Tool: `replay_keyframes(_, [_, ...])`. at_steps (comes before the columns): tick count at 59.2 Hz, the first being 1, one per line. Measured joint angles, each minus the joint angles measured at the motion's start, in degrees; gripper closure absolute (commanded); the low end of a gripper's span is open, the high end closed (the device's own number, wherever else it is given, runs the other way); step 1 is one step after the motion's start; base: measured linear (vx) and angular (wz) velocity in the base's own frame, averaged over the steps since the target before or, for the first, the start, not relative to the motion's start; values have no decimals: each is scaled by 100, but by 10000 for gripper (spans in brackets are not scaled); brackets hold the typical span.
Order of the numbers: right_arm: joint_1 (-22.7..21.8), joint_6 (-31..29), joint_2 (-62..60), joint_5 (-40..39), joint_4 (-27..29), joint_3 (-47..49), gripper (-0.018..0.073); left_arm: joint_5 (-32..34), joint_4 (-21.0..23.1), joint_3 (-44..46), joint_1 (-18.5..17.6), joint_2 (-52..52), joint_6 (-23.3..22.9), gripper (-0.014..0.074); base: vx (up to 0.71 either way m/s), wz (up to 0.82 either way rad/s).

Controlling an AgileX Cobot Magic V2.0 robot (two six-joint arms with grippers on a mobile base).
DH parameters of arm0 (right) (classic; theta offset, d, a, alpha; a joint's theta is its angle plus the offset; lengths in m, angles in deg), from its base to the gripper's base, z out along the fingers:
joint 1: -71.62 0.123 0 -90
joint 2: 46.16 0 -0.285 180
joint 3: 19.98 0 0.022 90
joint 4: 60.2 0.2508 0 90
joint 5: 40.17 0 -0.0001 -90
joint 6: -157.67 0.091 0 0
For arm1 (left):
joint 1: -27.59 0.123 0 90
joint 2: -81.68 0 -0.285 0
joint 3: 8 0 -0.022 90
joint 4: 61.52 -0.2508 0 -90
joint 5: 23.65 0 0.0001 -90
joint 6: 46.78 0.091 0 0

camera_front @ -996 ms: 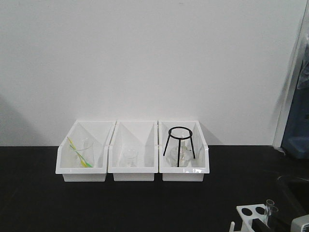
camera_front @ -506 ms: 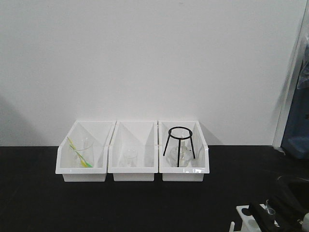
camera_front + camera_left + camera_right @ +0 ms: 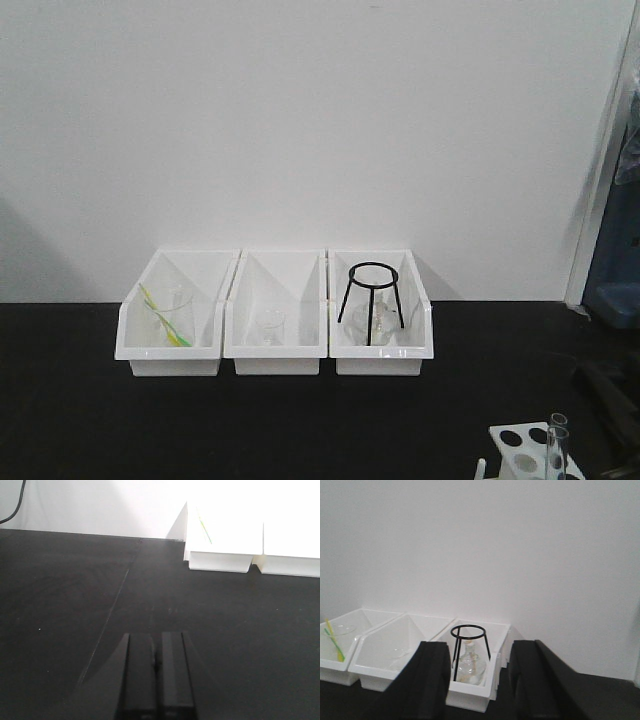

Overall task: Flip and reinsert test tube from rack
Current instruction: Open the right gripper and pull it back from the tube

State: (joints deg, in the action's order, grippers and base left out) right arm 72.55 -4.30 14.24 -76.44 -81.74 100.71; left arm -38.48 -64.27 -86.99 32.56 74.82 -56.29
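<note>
My right arm has pulled back off the rack (image 3: 522, 448), so its holes show again. The test tube (image 3: 553, 452) now stands upright at the rack's right end, a bit closer to camera than before.

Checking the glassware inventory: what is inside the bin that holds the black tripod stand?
Under the black tripod stand, inside the right bin, sits a clear round flask. The bin's front wall hides its base.

Left gripper (image 3: 156, 680) shows two flat, matte black rectangular fingers. Right gripper (image 3: 479, 680) has chunky, dull black angular fingers
</note>
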Motion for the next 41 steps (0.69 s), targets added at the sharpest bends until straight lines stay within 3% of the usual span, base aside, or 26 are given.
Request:
replay_keyframes(12, [0,1028,-1220,2887,-591,780,563,0,0,0,0,0,0,603,0,0])
replay_keyframes(20, [0,1430,-1886,4491,-701,1049,573,0,0,0,0,0,0,603,0,0])
replay_keyframes(29, [0,1255,-2412,5447,-538,1056,571,0,0,0,0,0,0,603,0,0])
replay_keyframes(41, [0,1113,-2812,5599,-505,1060,571,0,0,0,0,0,0,603,0,0])
